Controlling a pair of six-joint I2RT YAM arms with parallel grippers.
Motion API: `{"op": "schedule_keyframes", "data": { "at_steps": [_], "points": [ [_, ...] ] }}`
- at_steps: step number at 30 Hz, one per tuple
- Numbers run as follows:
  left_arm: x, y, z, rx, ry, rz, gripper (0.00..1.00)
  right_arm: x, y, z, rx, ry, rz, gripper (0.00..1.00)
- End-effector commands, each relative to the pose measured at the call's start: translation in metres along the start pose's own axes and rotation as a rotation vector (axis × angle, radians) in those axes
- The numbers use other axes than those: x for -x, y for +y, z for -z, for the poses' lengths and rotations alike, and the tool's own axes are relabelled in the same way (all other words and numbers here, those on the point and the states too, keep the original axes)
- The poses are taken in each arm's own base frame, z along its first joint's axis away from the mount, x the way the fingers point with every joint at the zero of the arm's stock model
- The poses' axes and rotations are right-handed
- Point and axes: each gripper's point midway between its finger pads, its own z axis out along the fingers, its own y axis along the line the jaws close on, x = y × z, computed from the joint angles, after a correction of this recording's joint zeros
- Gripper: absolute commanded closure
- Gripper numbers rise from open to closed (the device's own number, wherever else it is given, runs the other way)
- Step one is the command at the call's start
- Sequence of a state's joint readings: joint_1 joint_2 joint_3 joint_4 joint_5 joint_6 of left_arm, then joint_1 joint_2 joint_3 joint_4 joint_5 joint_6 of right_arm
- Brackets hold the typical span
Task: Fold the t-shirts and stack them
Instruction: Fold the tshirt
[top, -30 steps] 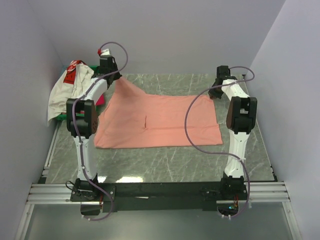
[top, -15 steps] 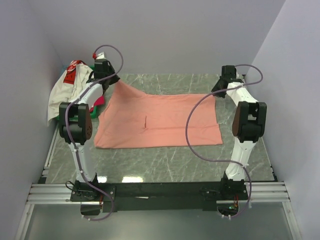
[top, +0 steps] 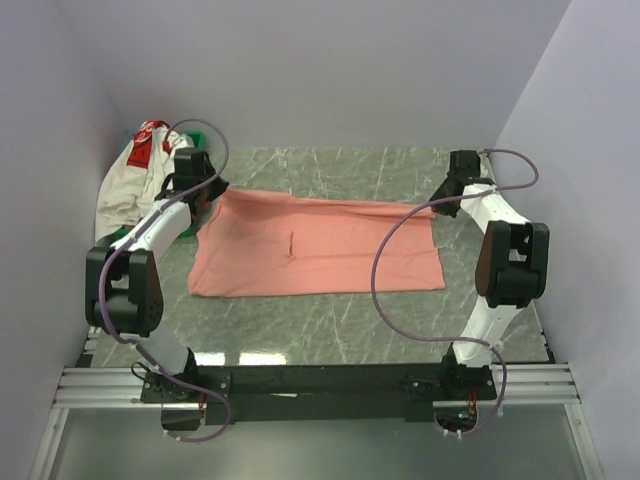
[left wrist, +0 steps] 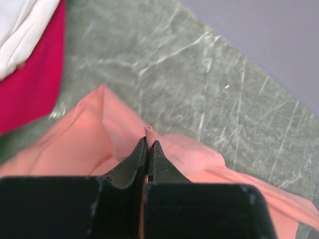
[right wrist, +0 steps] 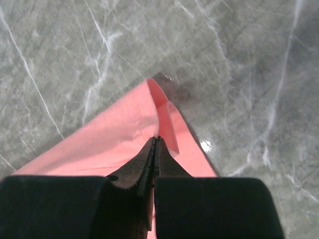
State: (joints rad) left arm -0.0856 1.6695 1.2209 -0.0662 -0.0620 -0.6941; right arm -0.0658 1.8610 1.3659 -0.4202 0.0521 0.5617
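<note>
Counter: grey-green marbled surface, walled in by pale lilac panels on three sides.

Salmon-pink t-shirt: spread wide across the middle of the counter. Its near edge lies flat. Its far edge runs nearly straight between the two arms, and each arm has one far corner pinched.

Mark on it: a short dark line shows near the cloth's middle in the top view; I cannot tell what it is.

Left end effector: jaws pressed together on a small fold at the far left corner of the salmon-pink t-shirt. A nub of cloth pokes out just past the tips, and wrinkles spread to either side.

Right end effector: jaws closed tight on the hemmed far right corner of the same shirt. The corner curls over beyond the tips and throws a dark shadow onto the counter.

White t-shirt: heaped at the far left against the wall, off to the left of the left arm, with a red patch on top.

Magenta-pink t-shirt: seen from the left wrist under the edge of the white t-shirt, near the salmon corner but not touching it.

Green tray: only slivers of green show behind the heap and at its near side.

Purple cable: one loops along each arm, and the right one hangs over the shirt's right side.
</note>
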Motion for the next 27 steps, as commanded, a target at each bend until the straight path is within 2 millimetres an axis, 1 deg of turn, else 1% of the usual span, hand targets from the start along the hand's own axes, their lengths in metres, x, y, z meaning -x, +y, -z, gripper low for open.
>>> {"op": "schedule_keyframes", "data": {
  "at_steps": [1,2,3,4,5,6,7,8,9,10,11,12,13,18,21,24,25,27],
  "points": [
    [0.001,0.012,0.020,0.060,-0.035,0.093,1.00,0.016,-0.006,0.019,-0.014,-0.077,-0.032,1.00],
    [-0.004,0.017,0.024,0.080,-0.019,0.103,1.00,0.017,-0.005,0.023,-0.007,-0.087,-0.033,1.00],
    [-0.006,0.020,0.028,0.090,-0.016,0.111,1.00,0.011,-0.009,0.023,-0.013,-0.079,-0.033,1.00],
    [-0.011,0.025,0.033,0.098,-0.009,0.120,1.00,0.011,-0.010,0.024,-0.017,-0.081,-0.035,1.00],
    [-0.013,0.027,0.037,0.108,-0.011,0.133,1.00,0.010,-0.011,0.027,-0.015,-0.086,-0.039,1.00],
    [-0.014,0.028,0.042,0.109,-0.012,0.141,1.00,0.006,-0.014,0.026,-0.018,-0.079,-0.038,1.00],
    [-0.019,0.034,0.045,0.120,-0.004,0.145,1.00,0.004,-0.014,0.027,-0.015,-0.076,-0.039,1.00],
    [-0.020,0.036,0.047,0.128,-0.010,0.148,1.00,0.004,-0.014,0.030,-0.009,-0.081,-0.043,1.00],
    [-0.019,0.036,0.053,0.126,-0.016,0.152,1.00,-0.002,-0.017,0.029,-0.013,-0.073,-0.042,1.00],
    [-0.023,0.040,0.054,0.135,-0.009,0.156,1.00,-0.003,-0.018,0.030,-0.013,-0.073,-0.042,1.00],
    [-0.024,0.041,0.057,0.135,-0.009,0.158,1.00,-0.003,-0.018,0.032,-0.010,-0.080,-0.043,1.00],
    [-0.023,0.040,0.060,0.130,-0.013,0.160,1.00,-0.008,-0.022,0.032,-0.016,-0.074,-0.043,1.00],
    [-0.027,0.043,0.062,0.138,-0.002,0.163,1.00,-0.009,-0.023,0.033,-0.015,-0.073,-0.042,1.00],
    [-0.035,0.049,0.073,0.150,0.009,0.168,1.00,-0.017,-0.028,0.036,-0.016,-0.071,-0.042,1.00],
    [-0.044,0.057,0.078,0.164,0.022,0.171,1.00,-0.021,-0.031,0.037,-0.018,-0.066,-0.040,1.00],
    [-0.047,0.059,0.081,0.161,0.024,0.176,1.00,-0.024,-0.034,0.038,-0.021,-0.066,-0.042,1.00],
    [-0.052,0.061,0.081,0.161,0.036,0.177,1.00,-0.025,-0.034,0.038,-0.023,-0.067,-0.039,1.00],
    [-0.055,0.062,0.083,0.159,0.040,0.183,1.00,-0.026,-0.037,0.040,-0.030,-0.072,-0.038,1.00]
  ]
}}
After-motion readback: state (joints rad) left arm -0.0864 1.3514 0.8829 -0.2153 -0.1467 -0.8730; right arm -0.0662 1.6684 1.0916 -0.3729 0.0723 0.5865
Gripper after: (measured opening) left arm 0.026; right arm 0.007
